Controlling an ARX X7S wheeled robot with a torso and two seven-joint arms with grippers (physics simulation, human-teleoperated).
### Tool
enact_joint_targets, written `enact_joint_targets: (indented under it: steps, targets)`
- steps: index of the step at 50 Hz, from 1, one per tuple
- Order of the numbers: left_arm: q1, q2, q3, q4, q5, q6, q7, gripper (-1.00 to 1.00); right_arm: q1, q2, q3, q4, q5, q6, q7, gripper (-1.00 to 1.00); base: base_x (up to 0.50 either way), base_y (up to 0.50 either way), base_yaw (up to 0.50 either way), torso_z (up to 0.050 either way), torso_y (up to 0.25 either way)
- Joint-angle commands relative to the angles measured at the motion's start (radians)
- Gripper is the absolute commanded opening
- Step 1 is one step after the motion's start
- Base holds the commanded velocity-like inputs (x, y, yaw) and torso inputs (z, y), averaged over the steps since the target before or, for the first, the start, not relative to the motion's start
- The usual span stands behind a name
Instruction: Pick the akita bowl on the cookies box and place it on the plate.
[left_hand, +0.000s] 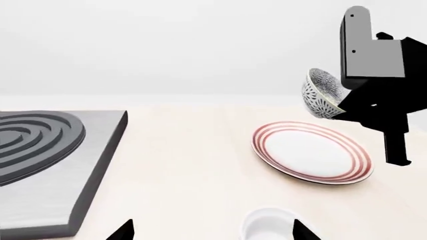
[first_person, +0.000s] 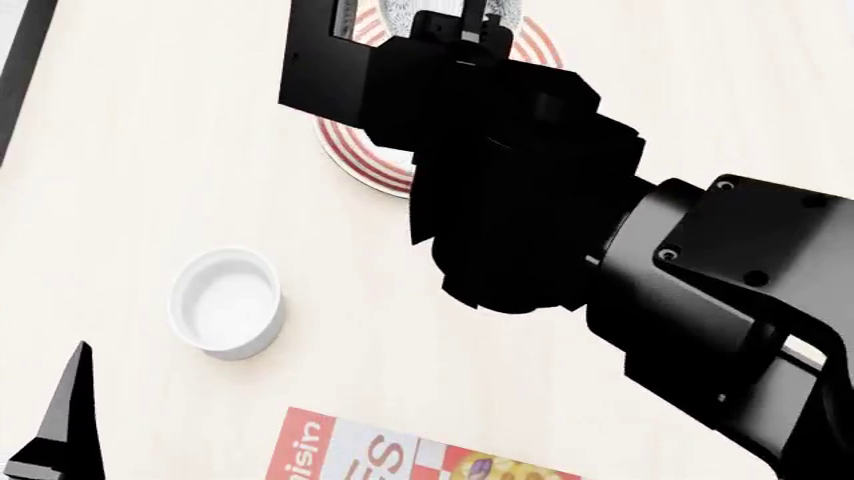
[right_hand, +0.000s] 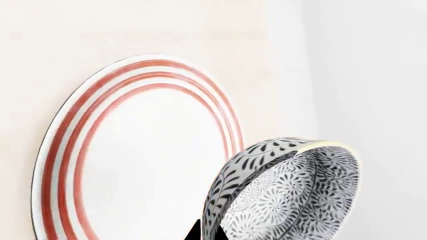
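My right gripper (right_hand: 212, 233) is shut on the wall of the akita bowl (right_hand: 293, 195), a grey-and-white patterned bowl. The bowl hangs tilted on its side in the air over the far part of the plate (right_hand: 133, 160), which is white with thin red rings. The left wrist view shows the bowl (left_hand: 321, 95) clear of the plate (left_hand: 310, 152). In the head view the right arm hides most of the plate (first_person: 360, 160). A corner of the cookies box (first_person: 387, 455) shows at the near edge, with nothing on the part in view. My left gripper (left_hand: 213, 232) is open and empty.
A small plain white cup (first_person: 227, 300) stands between the plate and the cookies box, close to one of my left gripper's fingers (left_hand: 303, 231). A grey stove plate with dark rings (left_hand: 40, 150) lies to the left on the pale table.
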Motion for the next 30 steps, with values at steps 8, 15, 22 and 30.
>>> enact_joint_targets:
  steps: [8,15,22,30]
  targets:
    - [0.01,-0.008,0.002,-0.009,-0.023,0.035,0.035,1.0,-0.053,-0.043,0.002,0.062,-0.047,-0.059,0.002,-1.0,0.0,0.0,0.0,0.0,0.002]
    - [0.002,-0.004,-0.006,-0.012,-0.03,0.034,0.025,1.0,-0.053,-0.043,0.003,0.072,-0.049,-0.059,-0.003,-1.0,0.0,0.0,0.0,0.002,-0.174]
    - [-0.005,-0.003,-0.004,-0.012,-0.042,0.007,0.009,1.0,-0.05,-0.039,0.002,0.066,-0.051,-0.055,-0.005,-1.0,0.0,0.0,0.0,0.004,-0.179]
    - [-0.005,0.0,-0.011,-0.015,-0.058,0.007,0.003,1.0,-0.045,-0.037,-0.001,0.063,-0.056,-0.048,-0.008,-1.0,0.0,0.0,0.0,0.0,0.0]
